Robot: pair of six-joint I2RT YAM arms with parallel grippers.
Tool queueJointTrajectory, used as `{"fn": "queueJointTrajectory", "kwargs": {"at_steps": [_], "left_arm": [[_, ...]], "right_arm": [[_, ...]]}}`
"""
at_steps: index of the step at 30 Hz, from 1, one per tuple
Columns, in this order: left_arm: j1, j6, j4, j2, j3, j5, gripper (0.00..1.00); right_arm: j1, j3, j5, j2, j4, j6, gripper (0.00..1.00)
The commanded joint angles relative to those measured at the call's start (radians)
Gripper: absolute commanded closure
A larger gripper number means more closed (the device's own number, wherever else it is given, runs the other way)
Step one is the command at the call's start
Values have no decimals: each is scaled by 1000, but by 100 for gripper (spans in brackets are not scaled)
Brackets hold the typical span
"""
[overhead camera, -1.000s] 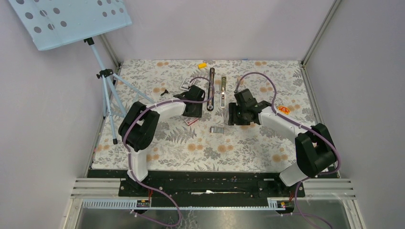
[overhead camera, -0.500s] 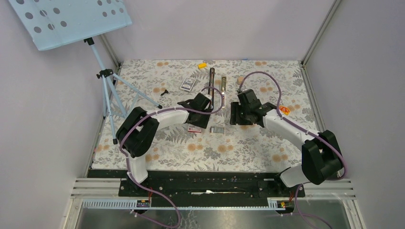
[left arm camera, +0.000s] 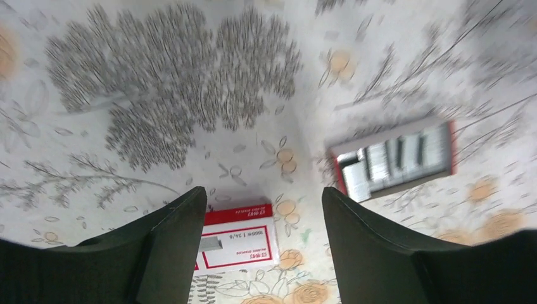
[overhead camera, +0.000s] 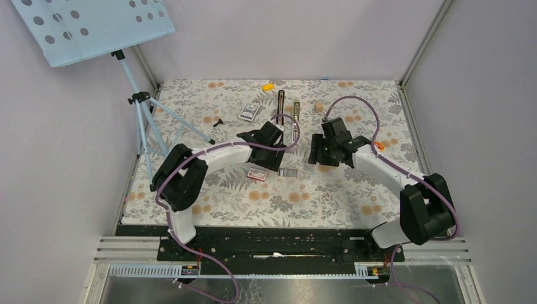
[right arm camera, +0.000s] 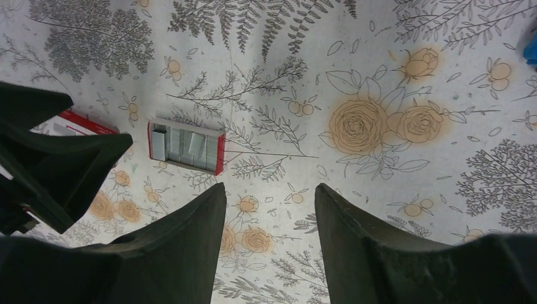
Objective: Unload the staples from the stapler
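**Stapler (overhead camera: 280,101) out past both tools: go for the channel, not the card box**

Lies opened out on the bench (overhead camera: 354,190), black arm and silvery channel side by side, further out than either tool and roughly in the gap between the left tool (left arm camera: 263,193) and the right tool (right arm camera: 269,187). Absent from both wrist views. Staples too small to make out from above; judged to sit in the silvery channel.

At both tools: fingers wide apart, nothing held. Beneath the left tool, only a red-labelled card box (left arm camera: 237,239), with an open tray of spare strips (left arm camera: 394,158) off to its right. Same tray ahead and to the left of the right tool. Don't ignore the tray: it is part of the task.

For a clean job of the step in hand:
- Swing away from the card box and out toward the stapler.
- Pin the black arm with one tool to stop any sliding on the patterned cover.
- Bring the other tool down over the channel, narrowed beforehand to suit so thin a strip.
- Come in along the channel's length rather than across it.
- Pinch low, lift gently, and guard against the strip snapping or skating away.

Probably early in the task: no contact with the stapler yet.
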Motion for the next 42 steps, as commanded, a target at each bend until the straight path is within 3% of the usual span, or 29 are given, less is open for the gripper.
{"fn": "queueJointTrajectory", "kwargs": {"at_steps": [1,6,10,14,17,21,26,29,38,42], "left_arm": [[25,-54,20,-44,141,-41,27],[139,-139,85,-154,111,18,25],[280,-236,125,-283,-5,118,24],[378,-282,129,-409,-138,141,23],[424,-301,138,-473,-214,169,22],[460,-317,156,-521,-296,195,21],[477,-319,170,-553,-349,217,21],[488,-321,178,-557,-370,223,21],[496,-382,258,-548,-420,262,24],[495,-380,268,-537,-422,264,24]], "right_arm": [[-10,-22,-66,-41,75,12,39],[-16,-63,-105,-93,217,-23,38],[-22,-220,-216,-181,572,-77,31],[-22,-304,-351,-187,815,-272,30],[-22,-332,-445,-185,875,-455,26],[-22,-311,-623,-166,778,-794,21],[-23,-146,-712,-44,350,-1223,21],[-22,-95,-725,19,188,-1389,20],[-18,-33,-821,174,178,-1474,23],[-17,-23,-796,195,232,-1423,23]]}}
